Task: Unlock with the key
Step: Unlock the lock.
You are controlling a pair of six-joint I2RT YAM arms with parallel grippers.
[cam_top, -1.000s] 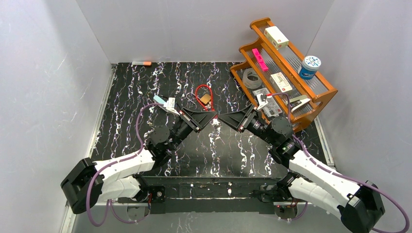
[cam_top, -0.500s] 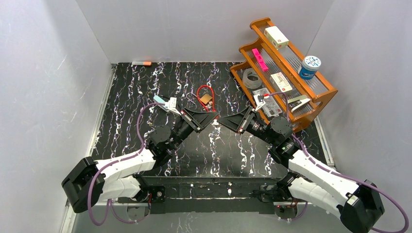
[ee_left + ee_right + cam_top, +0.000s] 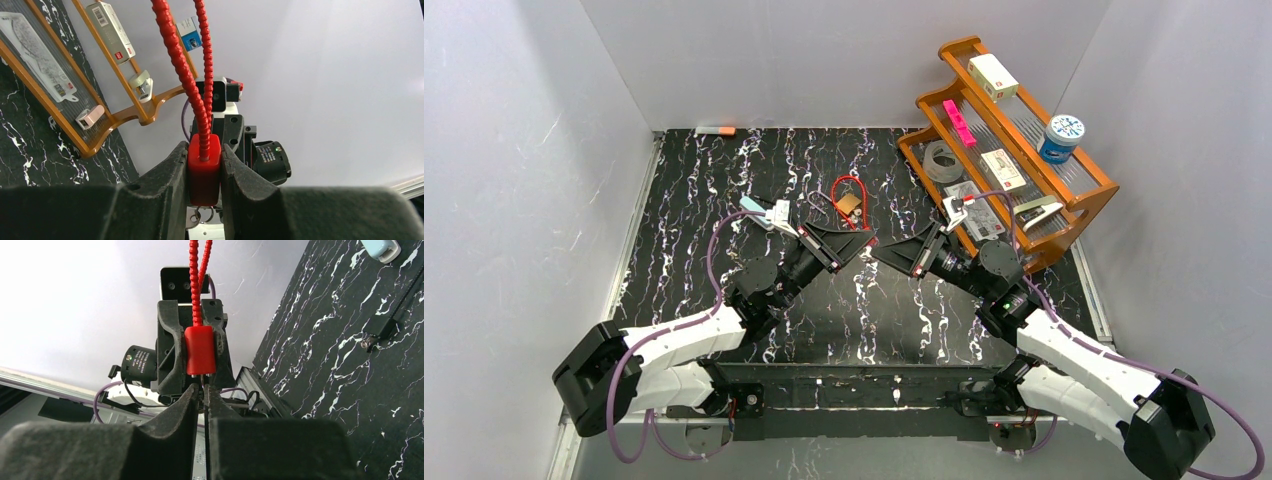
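Note:
My left gripper (image 3: pixel 862 240) is shut on the red lock body (image 3: pixel 204 170), held upright above the table. The lock's red ribbed cable (image 3: pixel 175 50) loops away from it and shows in the top view (image 3: pixel 836 188) with a brass padlock (image 3: pixel 849 203) on the table beneath it. A key ring (image 3: pixel 200 216) hangs under the body. My right gripper (image 3: pixel 877 250) faces the left one tip to tip. Its fingers (image 3: pixel 190 405) are pressed together just under the lock body (image 3: pixel 200 350), on the key, which is almost wholly hidden between them.
A wooden rack (image 3: pixel 1079 215) stands at the back right with a tape roll (image 3: pixel 941 160), small boxes and a white-lidded blue jar (image 3: pixel 1061 137). A light blue item (image 3: pixel 752 206) lies on the black marbled table (image 3: pixel 724 170) by the left wrist. A marker (image 3: pixel 715 131) lies at the back wall.
The left gripper has kept hold of the lock, and the right one has just closed on the key. The right gripper has barely moved; nothing was let go.

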